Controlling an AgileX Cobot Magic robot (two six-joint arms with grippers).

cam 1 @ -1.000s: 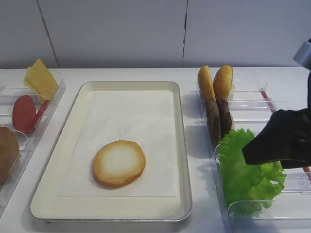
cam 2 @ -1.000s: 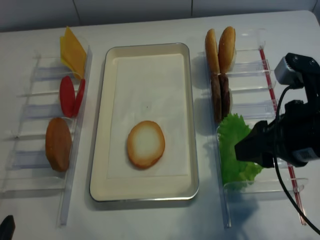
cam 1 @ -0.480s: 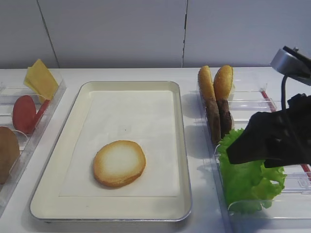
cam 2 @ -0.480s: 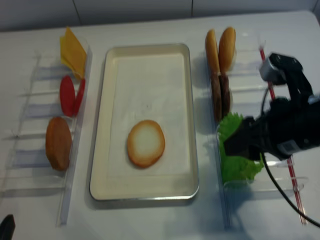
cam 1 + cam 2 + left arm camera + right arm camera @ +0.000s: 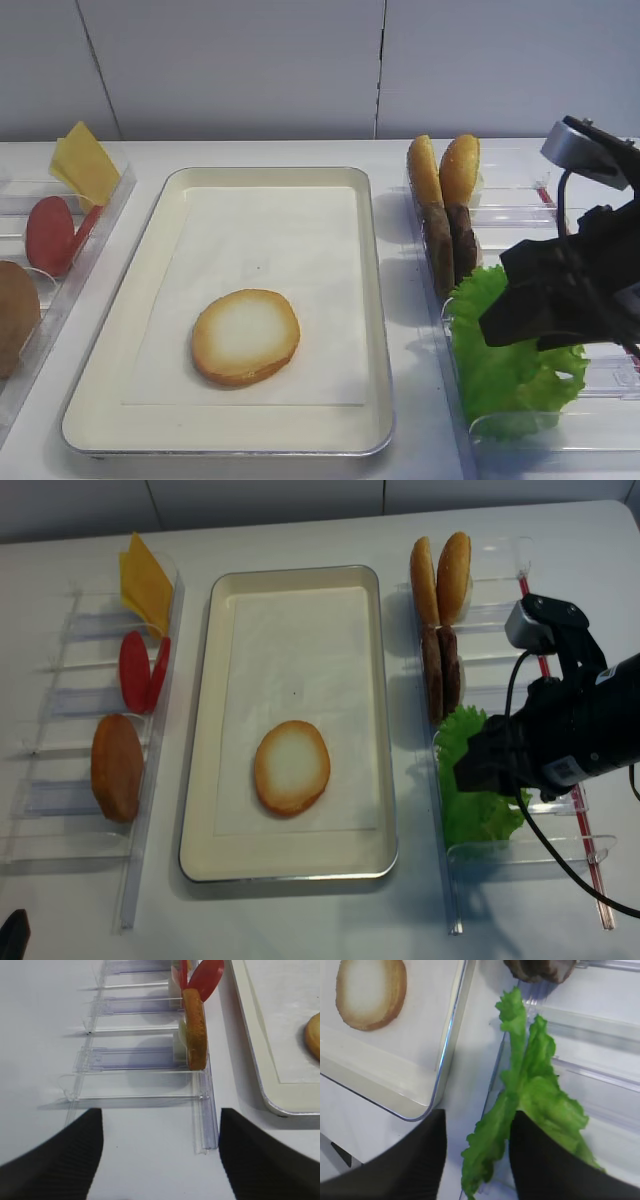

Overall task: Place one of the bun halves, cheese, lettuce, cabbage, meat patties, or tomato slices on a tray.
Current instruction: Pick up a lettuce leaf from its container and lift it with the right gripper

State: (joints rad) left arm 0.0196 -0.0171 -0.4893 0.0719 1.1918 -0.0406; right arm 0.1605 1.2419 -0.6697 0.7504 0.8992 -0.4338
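Observation:
A frilly green lettuce leaf (image 5: 505, 375) (image 5: 482, 815) stands in the clear bin on the right. My right gripper (image 5: 477, 1127) (image 5: 470, 770) reaches down onto it, and its jaws straddle the leaf's upper part. The right finger (image 5: 545, 1160) touches the leaf, while a gap shows at the left finger (image 5: 415, 1165). The silver tray (image 5: 376, 260) (image 5: 386, 680) holds one bun half (image 5: 245, 336) (image 5: 291, 767), pale face up. My left gripper (image 5: 160, 1130) hangs open over bare table, before the left bin.
The right bin (image 5: 520, 610) also holds two upright bun halves (image 5: 442, 170) and meat patties (image 5: 450, 245). The left bin (image 5: 150, 1052) holds cheese (image 5: 84, 162), tomato slices (image 5: 50, 232) and a breaded brown patty. The tray's corner (image 5: 427, 1110) lies close to the right gripper's left finger.
The right arm has swung left and down over the lettuce, and its camera end now shows further left. The bun half and left arm stay put.

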